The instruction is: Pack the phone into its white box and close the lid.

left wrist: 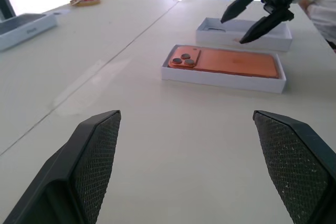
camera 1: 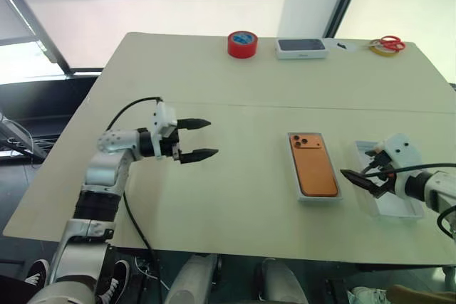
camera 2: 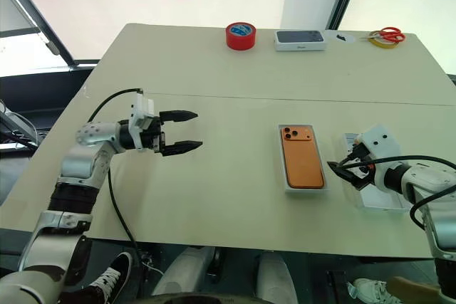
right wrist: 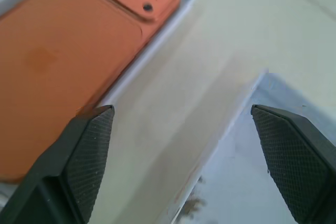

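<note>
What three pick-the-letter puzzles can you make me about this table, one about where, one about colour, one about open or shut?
1. Where is the phone?
A. In the white box
B. Beside the scissors
C. In an end effector

2. What colour is the tape roll?
A. Green
B. Red
C. Black

3. How is the left end effector?
A. Shut on the phone
B. Shut on the lid
C. Open, empty

Answers: 1 A, the box rim frames it; 2 B, plainly red; 3 C, fingers apart over bare table.

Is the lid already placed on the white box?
No, the lid lies open side up on the table beside the white box, where the orange phone shows uncovered.
</note>
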You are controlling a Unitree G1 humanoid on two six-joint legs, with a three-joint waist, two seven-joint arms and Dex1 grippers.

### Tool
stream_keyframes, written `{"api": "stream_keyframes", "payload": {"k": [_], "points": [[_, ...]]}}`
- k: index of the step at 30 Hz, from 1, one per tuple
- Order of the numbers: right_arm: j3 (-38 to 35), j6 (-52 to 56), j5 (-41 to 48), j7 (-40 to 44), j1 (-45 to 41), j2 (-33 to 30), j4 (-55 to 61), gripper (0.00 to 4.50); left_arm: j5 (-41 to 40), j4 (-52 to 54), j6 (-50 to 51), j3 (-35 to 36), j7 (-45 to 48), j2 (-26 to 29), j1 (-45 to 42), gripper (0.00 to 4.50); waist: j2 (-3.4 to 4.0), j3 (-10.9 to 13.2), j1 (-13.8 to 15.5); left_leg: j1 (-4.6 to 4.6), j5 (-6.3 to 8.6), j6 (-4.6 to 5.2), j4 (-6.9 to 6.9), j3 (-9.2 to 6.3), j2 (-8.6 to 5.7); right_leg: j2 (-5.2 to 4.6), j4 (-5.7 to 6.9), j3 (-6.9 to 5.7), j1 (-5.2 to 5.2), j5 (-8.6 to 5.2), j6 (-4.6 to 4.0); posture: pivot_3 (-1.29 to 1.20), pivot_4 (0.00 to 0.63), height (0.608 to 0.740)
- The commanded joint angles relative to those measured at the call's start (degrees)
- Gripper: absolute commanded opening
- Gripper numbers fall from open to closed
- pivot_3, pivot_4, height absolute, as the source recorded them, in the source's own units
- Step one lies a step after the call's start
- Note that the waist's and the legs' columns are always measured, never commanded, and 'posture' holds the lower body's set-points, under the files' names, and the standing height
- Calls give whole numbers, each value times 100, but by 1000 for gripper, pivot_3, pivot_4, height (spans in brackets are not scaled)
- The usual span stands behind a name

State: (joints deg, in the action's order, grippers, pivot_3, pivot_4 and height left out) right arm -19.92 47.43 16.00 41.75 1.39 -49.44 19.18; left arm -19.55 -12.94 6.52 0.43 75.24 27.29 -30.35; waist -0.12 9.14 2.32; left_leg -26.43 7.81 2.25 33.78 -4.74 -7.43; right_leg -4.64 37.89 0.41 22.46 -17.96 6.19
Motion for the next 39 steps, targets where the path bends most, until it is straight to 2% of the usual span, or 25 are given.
{"api": "stream_keyframes", "payload": {"k": [1, 5, 7, 11, 16, 24, 27, 32, 33, 35, 38, 39], "points": [[-153, 1356, 304, -46, -24, -440, 647, 4342, -277, 326, -252, 11, 307, 91, 150, 4225, 3, 0, -9, 0, 0, 0, -1, 4, 1, -1, 0, 4, 1, 0, 0, 0, 150, 740], [-283, 2854, 943, 107, -534, -736, 632, 4342, -485, 562, -158, -15, 456, 109, 302, 4225, 9, 4, -23, -1, 0, 0, -10, 9, 5, -1, -3, 6, 9, -1, -1, 0, 150, 740], [-109, 3319, 952, -26, -829, -883, 494, 4342, -537, 705, -100, -68, 555, 167, 433, 4225, 12, 3, -34, -1, 0, 1, -14, 11, 5, -2, -4, 7, 10, -1, -2, 0, 150, 740], [43, 4420, 1151, -258, -1629, -751, 57, 4342, -742, 1096, 88, -198, 791, 316, 724, 4225, 13, 2, -138, -1, 0, 1, -28, 14, 7, -3, -17, 9, 11, -2, -3, 0, 150, 740], [442, 4507, 1571, -487, -1802, -872, -9, 4342, -761, 1280, 57, -211, 689, 304, 803, 4225, 14, 2, -169, -3, -1, 2, -44, 14, 6, -5, -36, 8, 10, -1, -2, 0, 150, 740], [846, 4507, 1466, -973, -1890, -787, -229, 4342, -714, 1505, 40, -257, 328, 204, 1030, 4225, 14, 2, -177, 0, -1, 3, -46, 15, 7, -5, -41, 9, 8, 0, 0, 0, 150, 740], [888, 4507, 1444, -1108, -1919, -693, -291, 2992, -738, 1604, 88, -270, 235, 220, 1104, 4295, 14, 2, -172, -1, -1, 3, -46, 15, 6, -5, -41, 9, 8, 0, -1, 0, 150, 740], [973, 4488, 1282, -1331, -1961, -539, -321, 390, -770, 1601, 142, -257, 107, 252, 1106, 4295, 12, 0, -184, 1, -1, 3, -46, 14, 7, -4, -41, 8, 7, 0, -1, 0, 150, 740], [946, 4495, 1271, -1370, -1955, -492, -346, 26, -770, 1567, 162, -255, 89, 258, 1085, 4295, 12, 0, -187, 3, -1, 3, -45, 14, 8, -3, -41, 9, 5, 0, -1, 0, 150, 740], [899, 4505, 1267, -1424, -1937, -431, -334, 26, -767, 1513, 196, -263, 95, 280, 1056, 4295, 7, -3, -187, 5, -1, 3, -45, 14, 7, -3, -41, 9, 1, 0, -1, 0, 150, 740], [805, 4476, 1181, -1565, -1992, -336, -320, 0, -823, 1414, 363, -217, 1, 271, 987, 3469, 0, -7, -188, 6, -1, 3, -44, 14, 7, -3, -41, 9, -1, 1, -1, 0, 150, 740], [773, 4375, 1148, -1594, -2030, -324, -346, 0, -883, 1394, 472, -213, 2, 267, 965, 2980, -1, -8, -189, 7, -1, 3, -44, 14, 7, -3, -41, 9, -1, 1, -1, 0, 150, 740]]}}
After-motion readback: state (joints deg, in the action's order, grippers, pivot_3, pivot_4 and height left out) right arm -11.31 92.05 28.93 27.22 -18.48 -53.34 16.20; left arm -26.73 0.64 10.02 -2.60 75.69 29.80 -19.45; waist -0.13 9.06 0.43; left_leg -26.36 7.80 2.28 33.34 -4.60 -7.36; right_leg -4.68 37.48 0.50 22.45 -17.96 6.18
